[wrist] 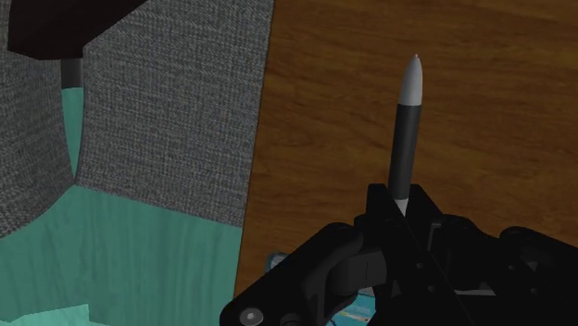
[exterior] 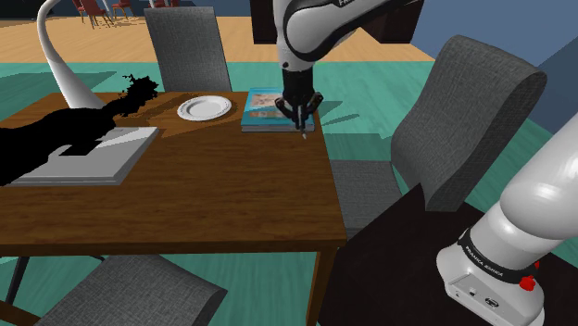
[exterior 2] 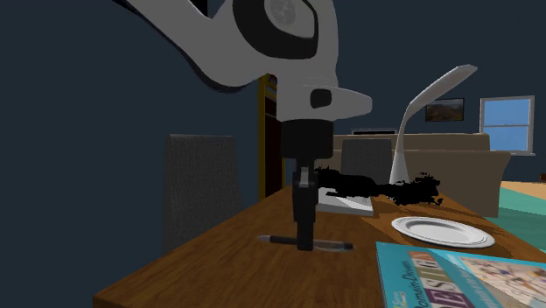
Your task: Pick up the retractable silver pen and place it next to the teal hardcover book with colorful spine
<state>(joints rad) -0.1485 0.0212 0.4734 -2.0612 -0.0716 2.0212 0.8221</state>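
The pen [wrist: 407, 130] has a black barrel and a pale silver tip, and it sticks out forward from between my fingers. My black gripper [exterior: 301, 120] points straight down at the table's right side and is shut on the pen [exterior 2: 332, 245], which lies level at the wooden tabletop. The teal hardcover book [exterior: 275, 109] lies flat just beyond the gripper in the shoulder view, with the pen at its near right corner. In the second exterior view the book [exterior 2: 455, 276] is at the lower right, a short way from the gripper [exterior 2: 304, 236].
A white plate [exterior: 205, 107] sits left of the book. A grey closed book [exterior: 102, 153], a white lamp [exterior: 60, 65] and a black plant shape [exterior: 56, 134] occupy the table's left part. Grey chairs [exterior: 463, 120] surround the wooden table [exterior: 185, 208].
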